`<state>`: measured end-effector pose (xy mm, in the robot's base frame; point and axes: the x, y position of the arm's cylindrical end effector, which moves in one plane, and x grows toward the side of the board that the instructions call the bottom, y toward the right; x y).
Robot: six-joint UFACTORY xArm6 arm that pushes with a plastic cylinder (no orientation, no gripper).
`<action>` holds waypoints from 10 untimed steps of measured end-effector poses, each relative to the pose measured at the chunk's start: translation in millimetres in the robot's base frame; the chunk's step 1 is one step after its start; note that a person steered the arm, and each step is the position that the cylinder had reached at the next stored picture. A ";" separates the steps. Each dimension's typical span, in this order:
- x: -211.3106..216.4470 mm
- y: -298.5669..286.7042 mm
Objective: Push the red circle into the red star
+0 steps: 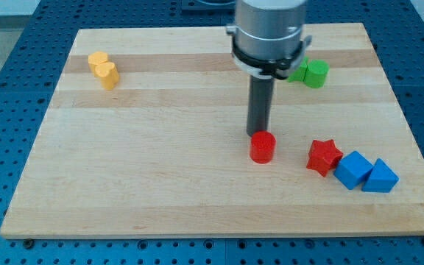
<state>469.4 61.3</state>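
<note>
The red circle [262, 147] stands on the wooden board, right of centre and toward the view's bottom. The red star [323, 157] lies to its right, a short gap away. My tip [257, 133] is just behind the red circle, at its upper left edge, touching or nearly touching it. The rod rises from there to the arm's grey body at the view's top.
Two blue blocks, a cube [353, 169] and a wedge-like one [380, 177], sit touching the red star's right side. Two green blocks [309, 73] lie at the upper right, partly behind the arm. Two yellow blocks [103, 69] lie at the upper left. The board [160, 162] ends close below the blue blocks.
</note>
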 end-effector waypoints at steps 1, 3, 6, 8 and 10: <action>0.7 9.8; 0.9 35.8; 22.9 -38.0; 29.1 -35.2; 34.2 20.9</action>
